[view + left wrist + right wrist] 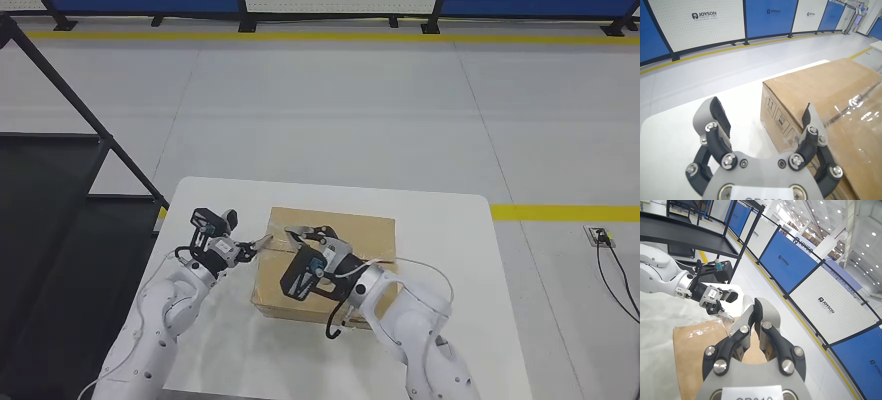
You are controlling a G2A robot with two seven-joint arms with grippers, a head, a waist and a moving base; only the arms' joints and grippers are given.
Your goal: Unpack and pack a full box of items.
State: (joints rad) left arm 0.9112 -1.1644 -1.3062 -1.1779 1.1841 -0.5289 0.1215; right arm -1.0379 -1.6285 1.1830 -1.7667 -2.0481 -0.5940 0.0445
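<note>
Cardboard box [365,232] at centre of the top view, on white table [460,225]; flaps shut, contents hidden. Clear tape [857,106] along the top seam, wrinkled and glossy. Left gripper [762,105] at the box's left edge in the top view, spread wide, one finger [807,115] at the top corner edge, contact uncertain, the other over bare table. Loose shred of clear film [725,316] at that gripper's tip. Right gripper [755,307] above the box top, just right of the left one in the top view, fingertips pressed together; cannot tell whether anything thin is pinched. Black rack [50,200] at left edge of the top view, yellow floor line [560,212] at right, blue and white partition panels [696,28] behind. Handling pictograms [778,115] printed in black on the box's side; small white label [711,292] on left gripper's housing, too small to read.
</note>
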